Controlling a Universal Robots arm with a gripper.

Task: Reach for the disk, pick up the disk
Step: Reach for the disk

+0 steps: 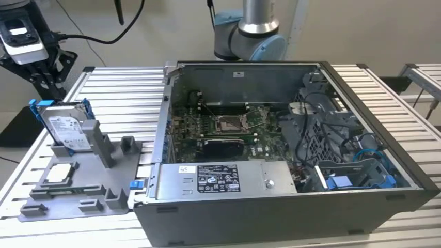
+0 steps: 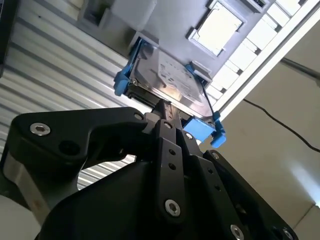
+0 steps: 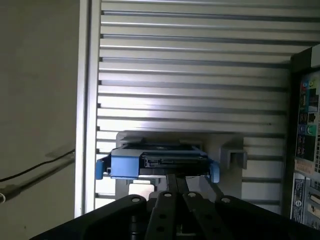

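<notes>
Disk is my target: a flat rectangular silver-grey metal hard drive with a white label and a blue plastic bracket around it (image 1: 65, 127). It stands upright on its edge in a slot of the grey plastic fixture plate (image 1: 82, 199), at the exterior view's left, on the ribbed aluminium table (image 1: 117, 88). In that view my black claw (image 1: 45, 77) hangs just above the disk, a little toward the view's left, and it is not around the disk.

The second wrist view gives me what the exterior view does not. I see my two fingertips (image 2: 169, 117) drawn together to one narrow point, with nothing pinched between them. This point is before the upper edge of the disk, but I cannot tell if it touches. The same view shows the label face of the disk. Beyond it a small square silver chip (image 2: 217, 27) lies flat in its own pocket of the plate.

The first wrist view shows the disk from its thin side, with the blue bracket at both ends. It also shows the rear panel of the open dark grey metal computer case (image 3: 305, 130), and a thin black cable (image 3: 35, 167) beyond the table edge. The exterior view alone looks inside the case, at the green circuit board (image 1: 227, 126).
</notes>
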